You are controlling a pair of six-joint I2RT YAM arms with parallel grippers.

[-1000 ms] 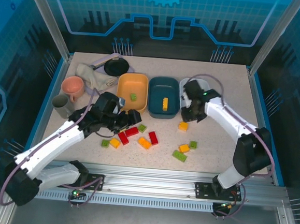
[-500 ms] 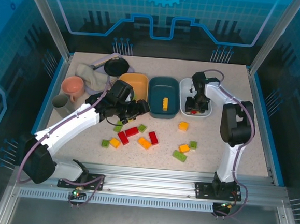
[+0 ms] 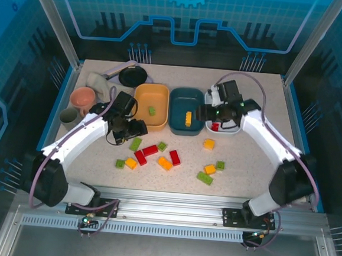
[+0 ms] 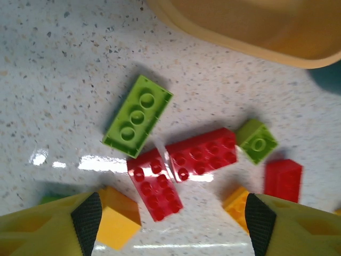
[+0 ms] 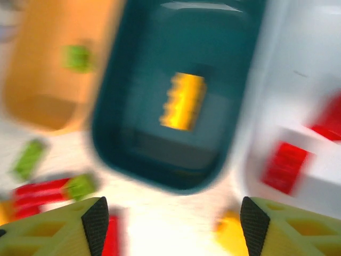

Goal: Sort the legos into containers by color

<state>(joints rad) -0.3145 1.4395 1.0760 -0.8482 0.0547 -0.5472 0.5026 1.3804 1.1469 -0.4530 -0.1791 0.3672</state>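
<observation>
1. Top external: the right gripper [image 3: 200, 114] has swung left out of the white tray [image 3: 232, 131] within the last second. It now hangs over the edge where that tray meets the teal tray [image 3: 181, 100]. A red brick [image 3: 214, 126] lies in the near left corner of the white tray. Judgement: the red delivery is complete and this arm is free for the next pick.
2. Top external, left side: the left gripper [image 3: 138, 128] has drawn back to the left from the near wall of the orange tray [image 3: 138, 104]. It now sits just beside the long green brick [image 3: 135, 143] on the table [image 3: 257, 164]. One green brick [image 3: 151, 110] lies in the orange tray and one yellow brick [image 3: 188, 118] in the teal tray. About a dozen loose bricks remain on the table near the trays, so most of the sorting is still to do.
3. Left wrist: the jaws stand spread with nothing between them. The long green brick lies flat, hollow underside up, just ahead of them and left of two red bricks [image 4: 201, 154] that touch end to end. Judgement: it is the likely next target and belongs in the orange tray.
4. Right wrist: motion smears the frame. The jaws stand spread and empty above the near wall of the teal tray. The white tray holds red shapes, probably two bricks, though the count is uncertain.
</observation>
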